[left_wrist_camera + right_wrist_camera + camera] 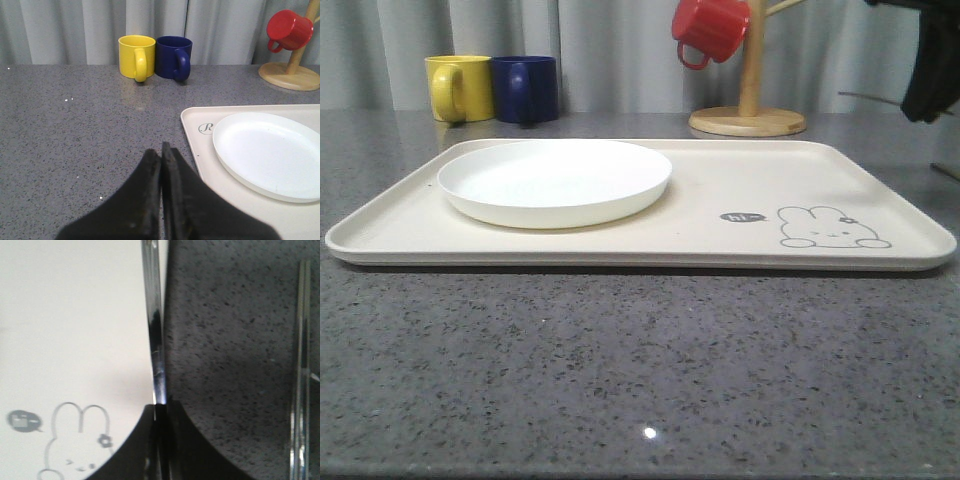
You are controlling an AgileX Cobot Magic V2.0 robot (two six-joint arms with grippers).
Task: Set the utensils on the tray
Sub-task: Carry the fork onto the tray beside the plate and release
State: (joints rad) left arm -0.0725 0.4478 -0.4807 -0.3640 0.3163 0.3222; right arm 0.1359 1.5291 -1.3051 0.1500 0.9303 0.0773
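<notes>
right gripper (159,412) clamps a slim shiny metal utensil (154,325) over the tray (720,180) edge by the rabbit drawing (75,445) | left gripper (161,155) pinched closed, empty | plate (555,180) on tray at ten o'clock | carry utensil inboard toward nine o'clock, lower flat, then release

Big cream tray (720,235) with a white plate (555,181) on it, one shiny utensil being held over its edge

The tray lies flat on the grey surface, with a rabbit drawing near one corner. The round shallow plate rests on its left part. The right end effector (159,412) is clamped on a slim silver utensil (154,325) that runs along the tray's rim; which kind, can't tell. Another thin silver piece (298,390) lies on the surface off the tray.
</notes>
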